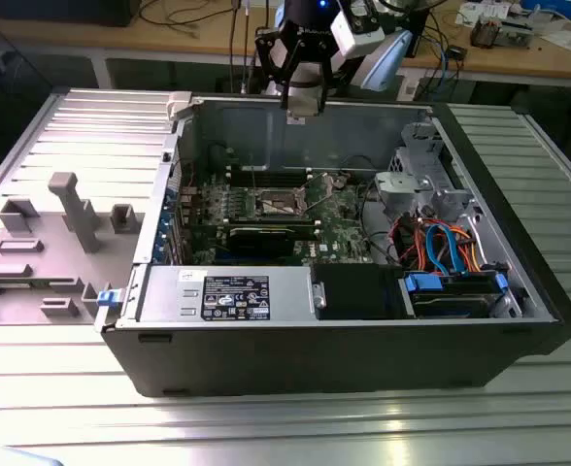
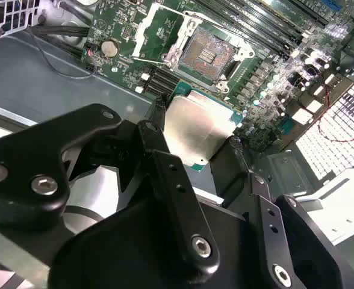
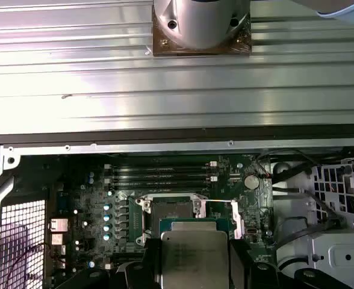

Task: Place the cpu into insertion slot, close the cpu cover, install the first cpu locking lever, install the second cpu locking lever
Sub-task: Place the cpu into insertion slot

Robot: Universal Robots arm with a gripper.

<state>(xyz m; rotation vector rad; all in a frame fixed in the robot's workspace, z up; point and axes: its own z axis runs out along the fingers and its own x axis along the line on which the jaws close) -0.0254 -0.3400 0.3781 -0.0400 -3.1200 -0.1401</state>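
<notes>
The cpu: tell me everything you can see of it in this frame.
The cpu is a flat square chip with a dull silver-grey metal top and a thin green edge. It is clamped by two opposite sides between the black fingers of the gripper, its top facing both wrist cameras. It is held in the air, clear of the open insertion slot, whose dark centre is bare. Only the fingers touch it.

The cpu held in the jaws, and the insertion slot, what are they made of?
The cpu: top looks like silver-grey metal, since it shines dully; its green edge suggests circuit board. The insertion slot: shiny silver metal rim around a dark, maybe plastic, centre.
</notes>
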